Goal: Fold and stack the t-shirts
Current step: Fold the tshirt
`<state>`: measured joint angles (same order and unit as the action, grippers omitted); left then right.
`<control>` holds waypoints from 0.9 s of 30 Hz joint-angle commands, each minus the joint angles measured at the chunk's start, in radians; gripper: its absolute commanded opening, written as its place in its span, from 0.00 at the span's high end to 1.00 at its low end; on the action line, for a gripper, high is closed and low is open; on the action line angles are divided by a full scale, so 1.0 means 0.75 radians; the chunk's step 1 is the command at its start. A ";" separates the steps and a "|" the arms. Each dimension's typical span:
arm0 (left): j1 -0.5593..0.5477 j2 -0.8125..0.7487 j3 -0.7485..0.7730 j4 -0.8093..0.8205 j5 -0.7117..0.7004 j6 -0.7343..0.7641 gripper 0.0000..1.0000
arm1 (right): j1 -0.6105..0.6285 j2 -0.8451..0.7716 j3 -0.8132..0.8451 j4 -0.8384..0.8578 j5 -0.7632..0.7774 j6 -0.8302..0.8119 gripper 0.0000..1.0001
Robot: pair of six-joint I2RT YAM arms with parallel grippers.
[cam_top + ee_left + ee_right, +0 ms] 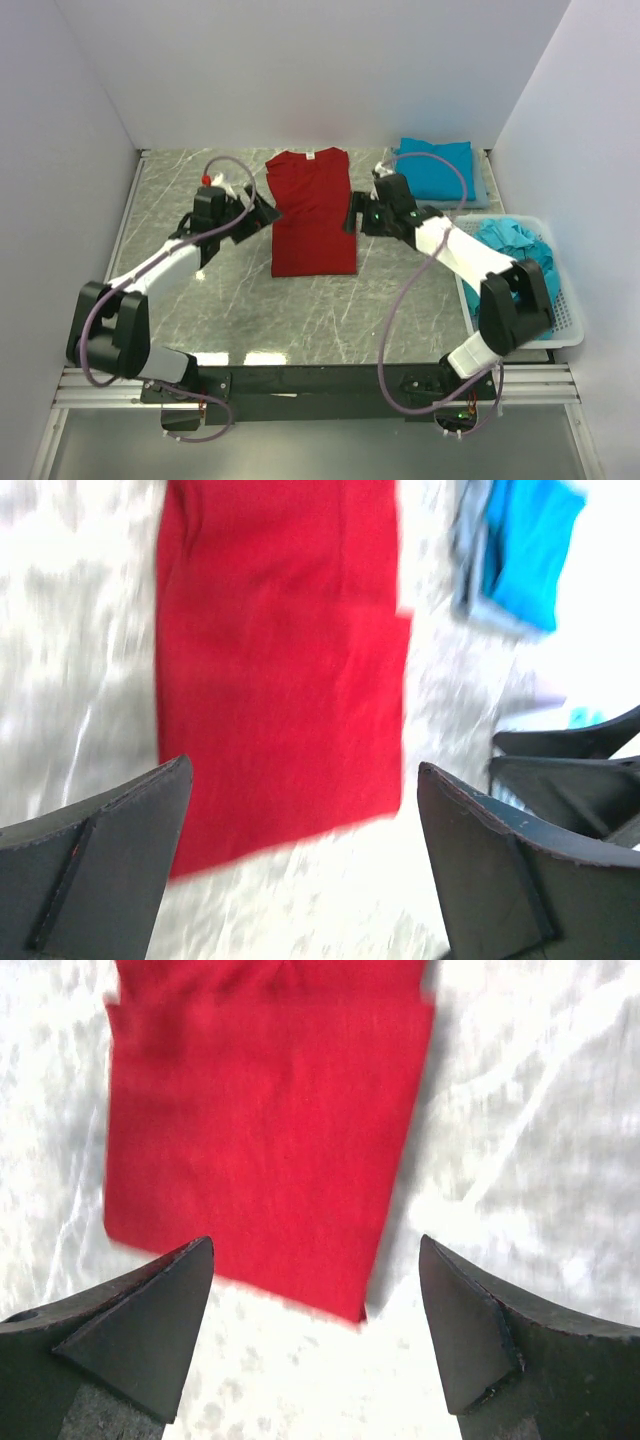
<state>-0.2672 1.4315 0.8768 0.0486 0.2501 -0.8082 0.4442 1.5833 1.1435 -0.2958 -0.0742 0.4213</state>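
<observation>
The deep red t-shirt (313, 212) lies flat in the middle of the table as a long rectangle, sleeves folded in, neck label at the far end. It also shows in the left wrist view (280, 660) and the right wrist view (265, 1130). My left gripper (264, 213) is open and empty, just left of the shirt's left edge. My right gripper (352, 213) is open and empty, just right of its right edge. A folded teal-blue t-shirt (436, 167) lies at the far right. Crumpled teal-blue t-shirts (515, 245) lie in the basket.
A white plastic mesh basket (555, 330) stands at the right edge of the table. White walls close in the table on three sides. The folded teal shirt also shows in the left wrist view (530, 550).
</observation>
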 commanded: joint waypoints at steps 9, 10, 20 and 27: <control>-0.100 -0.195 -0.457 0.151 0.082 -0.119 0.01 | 0.001 -0.287 -0.467 0.214 -0.206 0.107 0.11; -0.102 -0.189 -0.478 0.172 0.088 -0.129 0.01 | 0.001 -0.277 -0.483 0.227 -0.214 0.115 0.11; -0.126 -0.031 -0.496 0.224 0.068 -0.127 0.16 | -0.001 -0.117 -0.541 0.370 -0.327 0.152 0.30; -0.130 0.081 -0.490 0.221 0.035 -0.119 0.56 | -0.001 -0.068 -0.549 0.378 -0.265 0.175 0.39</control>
<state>-0.3588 1.4612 0.4980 0.2108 0.2958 -0.9142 0.4446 1.5257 0.7311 -0.0555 -0.2913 0.5419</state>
